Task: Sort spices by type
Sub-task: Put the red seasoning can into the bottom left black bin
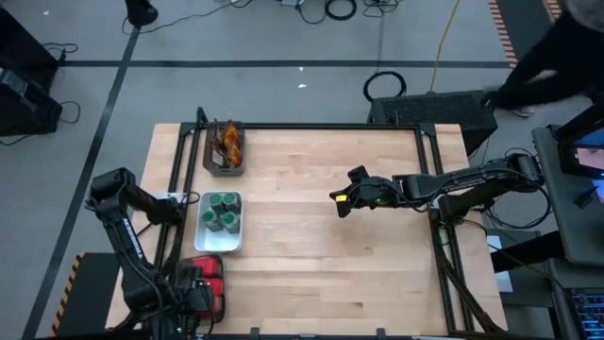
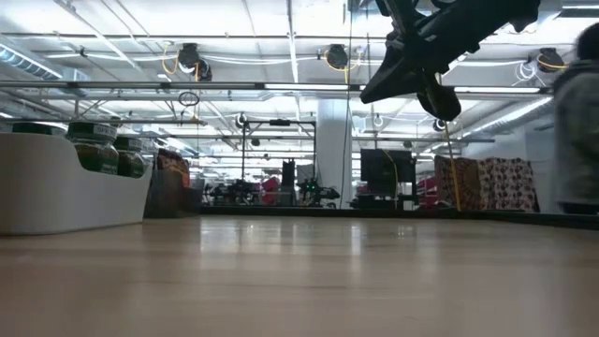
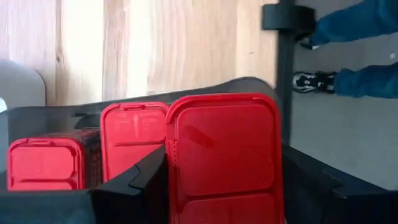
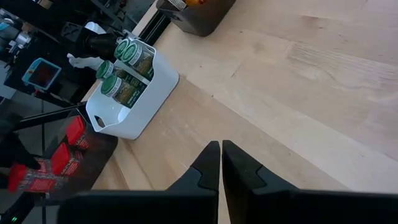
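A red boxy packet (image 3: 224, 149) stands between the fingers of my left gripper (image 3: 224, 186), which is shut on it over the dark tray (image 3: 236, 84) at the table's near left corner. Two more red packets (image 3: 45, 165) (image 3: 132, 140) stand upright in that tray. In the high view the left gripper (image 1: 196, 295) sits over this tray (image 1: 208, 269). Several green-lidded jars (image 1: 223, 210) stand in a white tray (image 1: 215, 241). Brown-orange sachets (image 1: 227, 144) lie in a dark tray (image 1: 209, 161) at the far left. My right gripper (image 1: 340, 203) hangs shut above mid-table. My left gripper pinches the red packet by its two narrow sides (image 3: 173, 168) between the two fingers (image 3: 146, 180), coming steeply from above. The packet stands upright with its flat lid face toward the wrist camera. Its lower end is out of the picture, so whether it rests on the tray is hidden.
Bare wood (image 1: 321, 264) stretches between the trays and the right arm. A black frame rail (image 1: 302, 127) runs along the far edge and down both sides of the table. A person's legs and shoes (image 3: 323, 81) stand on the floor beyond the table edge.
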You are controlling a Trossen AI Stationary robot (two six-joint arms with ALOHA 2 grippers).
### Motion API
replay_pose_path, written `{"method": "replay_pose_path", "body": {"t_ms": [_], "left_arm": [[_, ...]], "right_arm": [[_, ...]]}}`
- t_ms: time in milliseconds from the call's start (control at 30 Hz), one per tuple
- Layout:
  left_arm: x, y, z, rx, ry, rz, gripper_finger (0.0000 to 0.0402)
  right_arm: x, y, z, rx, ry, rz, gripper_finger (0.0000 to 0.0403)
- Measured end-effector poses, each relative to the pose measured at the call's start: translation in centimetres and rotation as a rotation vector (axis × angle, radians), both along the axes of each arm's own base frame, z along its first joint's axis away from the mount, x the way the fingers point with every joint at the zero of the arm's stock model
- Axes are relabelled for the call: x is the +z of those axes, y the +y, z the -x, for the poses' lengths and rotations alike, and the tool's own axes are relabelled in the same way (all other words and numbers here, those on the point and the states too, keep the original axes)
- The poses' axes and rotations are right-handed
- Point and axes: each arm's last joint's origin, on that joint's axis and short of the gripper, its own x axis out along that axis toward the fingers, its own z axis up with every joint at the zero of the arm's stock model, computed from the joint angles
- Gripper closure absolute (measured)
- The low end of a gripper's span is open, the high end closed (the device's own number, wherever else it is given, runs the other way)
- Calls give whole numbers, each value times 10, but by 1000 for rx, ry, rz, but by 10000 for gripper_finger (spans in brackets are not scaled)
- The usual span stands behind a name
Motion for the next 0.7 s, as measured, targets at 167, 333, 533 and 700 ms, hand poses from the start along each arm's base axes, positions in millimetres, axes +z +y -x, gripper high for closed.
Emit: {"method": "replay_pose_path", "body": {"t_ms": [167,333,533,700], "left_arm": [[-13,1,-2,4,15,25,175],[-22,3,0,-4,49,29,175],[-25,4,1,-8,65,31,175],[-25,4,1,-11,65,30,168]], "right_arm": [[0,0,0,0,2,0,403],[-1,0,1,1,19,4,403],[-2,0,1,4,22,8,403],[-2,0,1,10,25,17,403]]}}
